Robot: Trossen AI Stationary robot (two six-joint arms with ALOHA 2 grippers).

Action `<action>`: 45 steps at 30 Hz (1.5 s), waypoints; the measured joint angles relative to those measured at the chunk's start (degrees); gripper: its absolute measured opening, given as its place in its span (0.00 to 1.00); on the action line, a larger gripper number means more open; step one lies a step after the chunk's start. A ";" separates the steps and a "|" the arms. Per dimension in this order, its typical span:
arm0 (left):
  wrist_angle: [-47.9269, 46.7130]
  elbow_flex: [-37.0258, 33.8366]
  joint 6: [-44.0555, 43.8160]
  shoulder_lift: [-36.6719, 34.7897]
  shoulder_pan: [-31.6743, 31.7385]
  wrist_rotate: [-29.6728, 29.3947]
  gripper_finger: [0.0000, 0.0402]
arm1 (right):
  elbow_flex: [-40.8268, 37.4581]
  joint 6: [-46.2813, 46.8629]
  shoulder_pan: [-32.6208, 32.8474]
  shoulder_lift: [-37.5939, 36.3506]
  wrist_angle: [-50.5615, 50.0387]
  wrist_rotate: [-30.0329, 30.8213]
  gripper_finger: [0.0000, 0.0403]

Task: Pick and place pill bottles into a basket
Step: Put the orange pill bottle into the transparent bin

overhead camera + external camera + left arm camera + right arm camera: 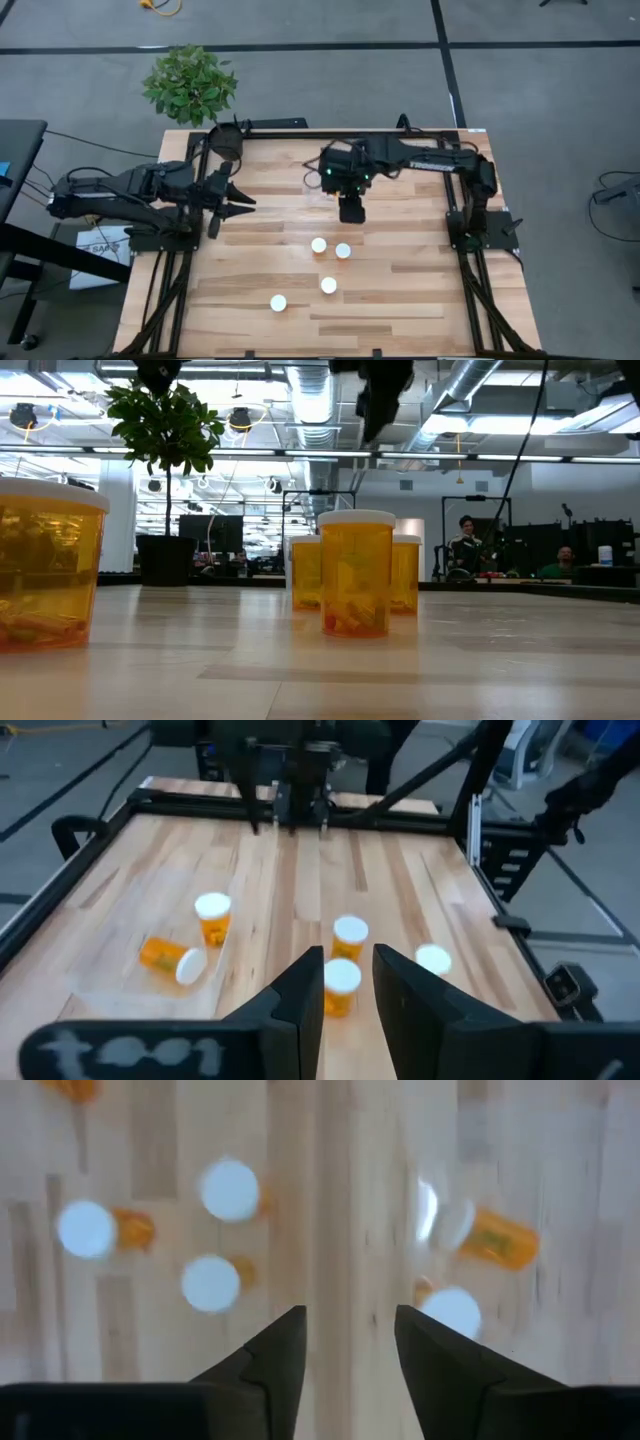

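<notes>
Four pill bottles stand upright on the wood, white caps up: two side by side, one nearer, one near the front. The clear basket lies under my right arm. It holds one upright bottle and one on its side. My right gripper hangs open high above the table, beside the basket, pointing down, nothing between its fingers. My left gripper waits partly open at the table's left, above the wood.
A dark plant pot with a leafy plant stands at the far left corner. The arms' black frames run along the left and right edges. Bare wood lies at the near right. People sit in the room beyond the table.
</notes>
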 joint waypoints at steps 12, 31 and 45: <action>5.65 0.00 -8.75 7.51 -0.15 1.06 0.19 | -0.10 9.01 6.72 0.47 -4.80 4.35 0.30; 3.06 0.00 -5.63 4.69 -12.16 10.37 0.19 | 0.01 31.34 16.51 7.26 -2.21 3.71 0.35; 5.85 0.02 -5.39 4.77 -18.82 4.72 0.19 | 0.05 26.11 19.82 7.84 0.15 6.12 0.69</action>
